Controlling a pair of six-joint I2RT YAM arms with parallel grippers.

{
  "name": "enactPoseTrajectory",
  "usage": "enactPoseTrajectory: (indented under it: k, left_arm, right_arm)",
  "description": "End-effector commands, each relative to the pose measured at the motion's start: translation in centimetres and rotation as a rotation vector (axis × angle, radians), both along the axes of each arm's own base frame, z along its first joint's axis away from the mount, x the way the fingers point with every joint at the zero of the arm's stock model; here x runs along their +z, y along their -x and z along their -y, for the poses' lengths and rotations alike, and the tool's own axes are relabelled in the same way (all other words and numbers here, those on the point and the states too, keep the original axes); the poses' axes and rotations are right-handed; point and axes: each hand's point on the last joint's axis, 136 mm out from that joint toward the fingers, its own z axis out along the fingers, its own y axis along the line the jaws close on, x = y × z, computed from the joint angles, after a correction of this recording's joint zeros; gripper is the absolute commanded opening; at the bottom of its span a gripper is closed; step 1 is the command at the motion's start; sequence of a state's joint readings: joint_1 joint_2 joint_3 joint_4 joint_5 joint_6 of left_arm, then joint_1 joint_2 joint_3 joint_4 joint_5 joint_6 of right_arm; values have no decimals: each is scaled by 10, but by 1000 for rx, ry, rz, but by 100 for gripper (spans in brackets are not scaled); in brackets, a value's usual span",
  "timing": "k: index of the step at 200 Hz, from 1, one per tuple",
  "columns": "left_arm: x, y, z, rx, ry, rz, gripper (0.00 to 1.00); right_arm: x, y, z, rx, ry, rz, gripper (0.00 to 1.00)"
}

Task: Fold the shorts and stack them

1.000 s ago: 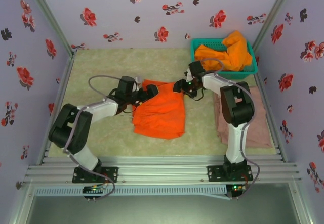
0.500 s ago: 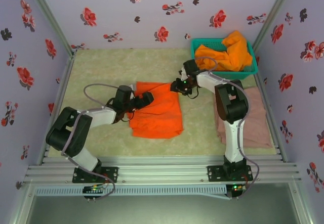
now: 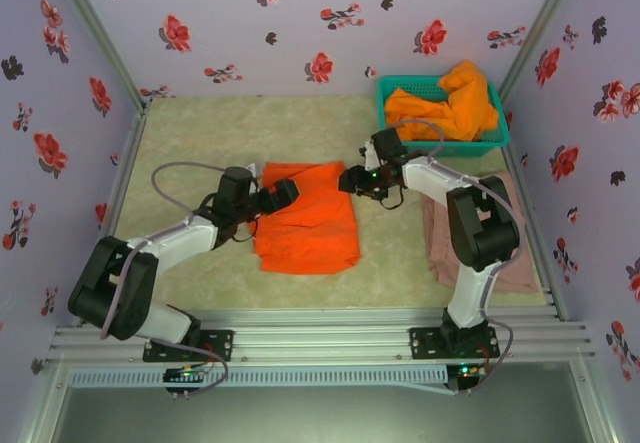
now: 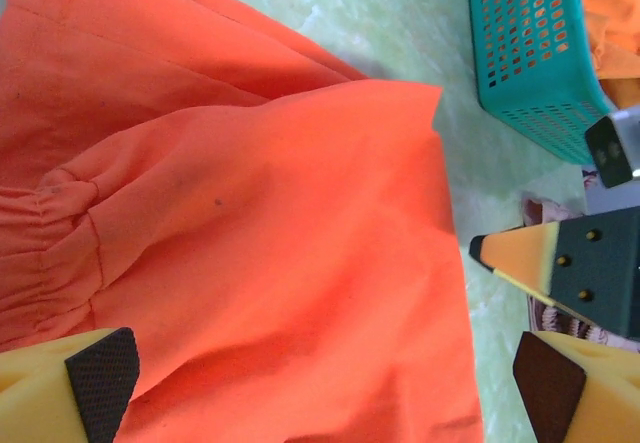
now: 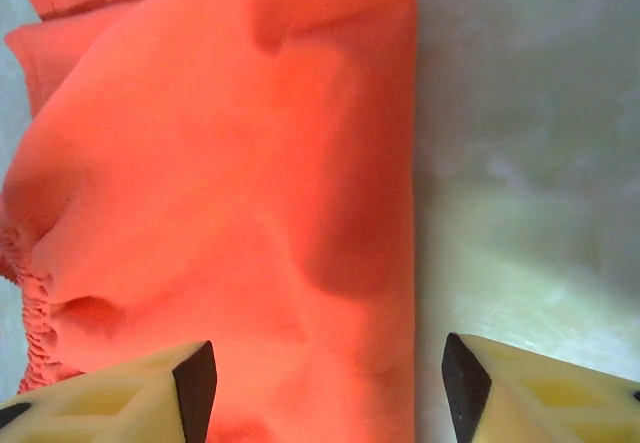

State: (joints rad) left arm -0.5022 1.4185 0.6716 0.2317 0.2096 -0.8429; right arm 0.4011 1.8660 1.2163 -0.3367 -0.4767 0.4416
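Pale green matting (image 3: 200, 143) is spread across the table, which is enclosed by floral walls. 1 pair of orange shorts (image 3: 308, 223) is laid folded at the centre. The left arm is stretched low and rightward from its base. The left gripper (image 3: 283, 195) is held at the cloth's upper left edge, with its jaws spread fully and nothing gripped. The right arm is bent back toward the centre. The right gripper (image 3: 352, 180) is poised at the upper right corner of the same shorts, jaws parted and nothing clamped. A 2nd orange pair (image 3: 455, 103) is heaped in the teal mesh basket (image 3: 480, 147). Pink-beige shorts (image 3: 436, 248) are laid flat by the right wall, partly covered by the right arm.
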Motion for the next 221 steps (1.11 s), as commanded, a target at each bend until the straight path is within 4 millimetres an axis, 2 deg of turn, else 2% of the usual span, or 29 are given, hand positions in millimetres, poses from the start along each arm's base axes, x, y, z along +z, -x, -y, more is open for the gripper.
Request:
enactPoseTrajectory:
  k: [1, 24, 64, 96, 132, 195, 221]
  left_arm:
    - [-6, 13, 8, -19, 17, -26, 99]
    - [-19, 25, 17, -52, -7, -49, 99]
    - [-56, 35, 7, -31, -49, -108, 99]
    - [-75, 40, 4, -22, -55, -141, 99]
    - [-82, 43, 2, -19, -60, -153, 99]
    - [-83, 43, 2, -18, -58, -152, 99]
    - [-83, 44, 2, -20, -56, -151, 99]
  right_arm:
    - [-10, 8, -5, 26, -12, -2, 65]
    - [-19, 13, -12, 44, -23, -28, 68]
    - [-26, 17, -20, 56, -27, -47, 72]
    - [-37, 21, -20, 64, -21, -81, 73]
    - [-41, 24, -24, 69, -23, -93, 73]
    - [-31, 25, -47, 75, -127, -91, 66]
    - [-35, 26, -50, 72, -134, -97, 62]
